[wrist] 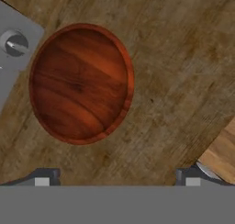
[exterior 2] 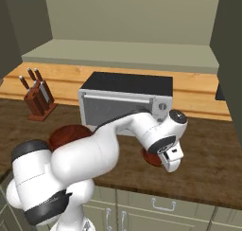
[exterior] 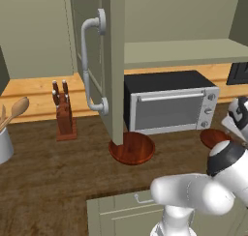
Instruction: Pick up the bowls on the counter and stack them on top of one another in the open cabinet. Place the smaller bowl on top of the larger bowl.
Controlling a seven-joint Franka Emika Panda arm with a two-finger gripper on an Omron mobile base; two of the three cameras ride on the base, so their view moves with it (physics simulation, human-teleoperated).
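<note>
While the end effector (wrist: 117, 177) hangs wide open and empty above the dark counter (wrist: 183, 71), the smaller bowl (wrist: 81, 84) sits below beside the toaster oven (exterior: 169, 107); the larger bowl (exterior: 132, 148) rests under the cabinet (exterior: 109, 61) door.

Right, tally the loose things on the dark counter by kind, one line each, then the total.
Reddish-brown bowls: 2, the larger bowl and the smaller bowl
Toaster oven: 1
Knife block: 1
Utensil holder with wooden spoon: 1
Total: 5
</note>
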